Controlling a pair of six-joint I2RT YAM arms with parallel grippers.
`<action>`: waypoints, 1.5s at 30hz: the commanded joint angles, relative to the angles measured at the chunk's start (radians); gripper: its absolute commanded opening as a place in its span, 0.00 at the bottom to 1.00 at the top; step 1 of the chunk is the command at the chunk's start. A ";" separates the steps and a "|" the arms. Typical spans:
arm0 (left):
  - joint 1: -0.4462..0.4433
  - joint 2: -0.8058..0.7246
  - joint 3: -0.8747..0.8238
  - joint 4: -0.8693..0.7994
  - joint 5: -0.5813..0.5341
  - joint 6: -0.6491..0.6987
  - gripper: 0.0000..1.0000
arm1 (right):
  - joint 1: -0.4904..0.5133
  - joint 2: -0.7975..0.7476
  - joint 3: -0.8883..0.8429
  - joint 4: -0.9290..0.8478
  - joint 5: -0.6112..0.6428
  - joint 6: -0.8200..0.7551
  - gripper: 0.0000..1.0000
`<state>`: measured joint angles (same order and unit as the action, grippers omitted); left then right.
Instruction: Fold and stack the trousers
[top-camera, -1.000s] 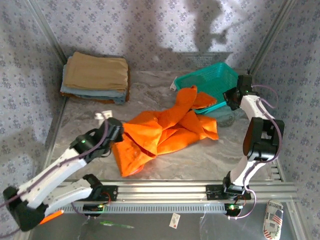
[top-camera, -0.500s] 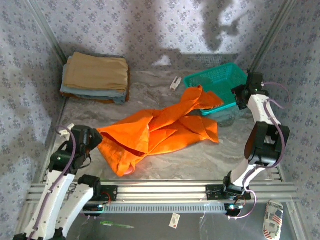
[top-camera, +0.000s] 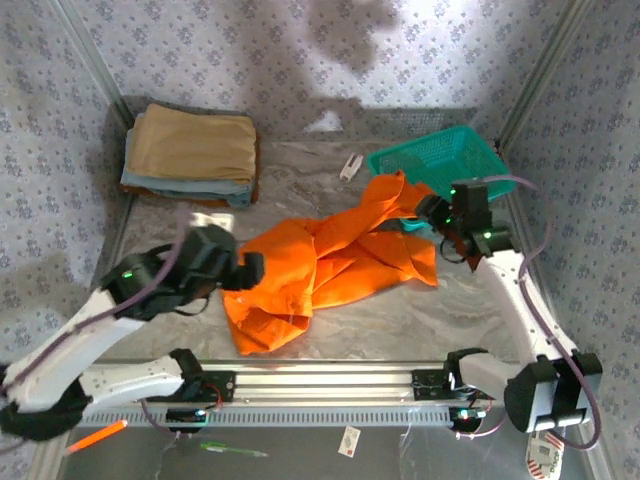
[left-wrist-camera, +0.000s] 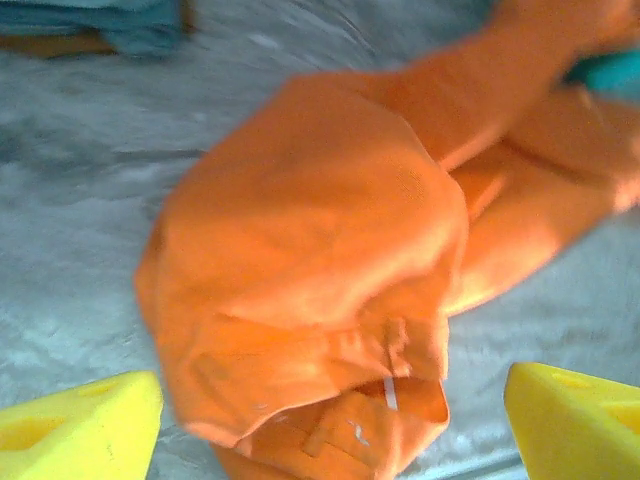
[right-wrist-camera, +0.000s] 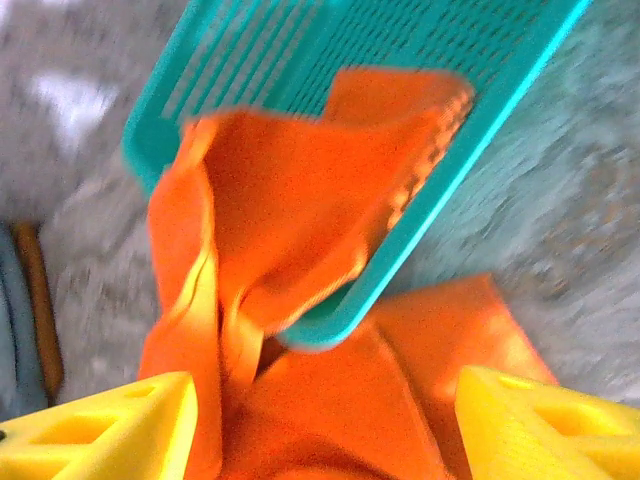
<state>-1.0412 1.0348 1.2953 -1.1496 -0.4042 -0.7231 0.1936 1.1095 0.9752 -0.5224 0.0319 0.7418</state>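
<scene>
Left fingers (left-wrist-camera: 80, 425) back astride trousers (left-wrist-camera: 320, 270)

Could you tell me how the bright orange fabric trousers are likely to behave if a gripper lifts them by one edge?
The bright orange fabric trousers would probably sag limply, since they lie crumpled in soft folds. One end drapes over the rim of the teal plastic basket, so pulling may drag that basket along.

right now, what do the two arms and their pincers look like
Left arm and right arm: white links, black joints, thin purple cables, small green lights. Left pincer and right pincer: black bodies, blunt yellow wedge fingers.
</scene>
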 joint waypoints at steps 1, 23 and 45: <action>-0.167 0.251 0.033 0.011 -0.092 -0.026 0.83 | 0.025 -0.032 -0.060 -0.074 0.102 -0.020 0.70; -0.245 0.639 -0.088 0.126 -0.085 -0.137 0.48 | -0.062 -0.225 -0.230 -0.164 0.025 -0.064 0.71; 0.164 0.164 0.035 -0.075 -0.208 0.130 0.00 | -0.037 -0.236 -0.269 -0.130 0.016 -0.051 0.70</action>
<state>-1.0302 1.3064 1.3487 -1.1530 -0.5930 -0.7296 0.1429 0.8833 0.7250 -0.6682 0.0597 0.6903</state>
